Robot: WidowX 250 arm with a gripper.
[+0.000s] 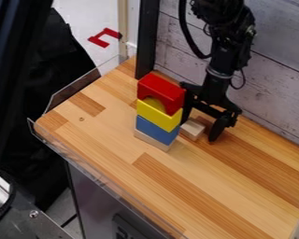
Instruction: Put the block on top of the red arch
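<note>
The small wooden block [192, 129] lies on the table [124, 140], between the two fingers of my tool [201, 128]. My tool is released; its fingers stand apart. Just beside this block there is a stack: the red arch [160, 89] is on the top, under it the yellow piece [157, 115], then the blue block [156, 130], and a pale wooden piece [152, 140] at the bottom.

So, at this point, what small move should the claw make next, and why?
I'd most likely have the claw close gently: it looks open and low over the table, with the wooden block between its two sides. The red arch tops the stack right beside it, with nothing on it yet, so the block still needs gripping before any lift.
</note>
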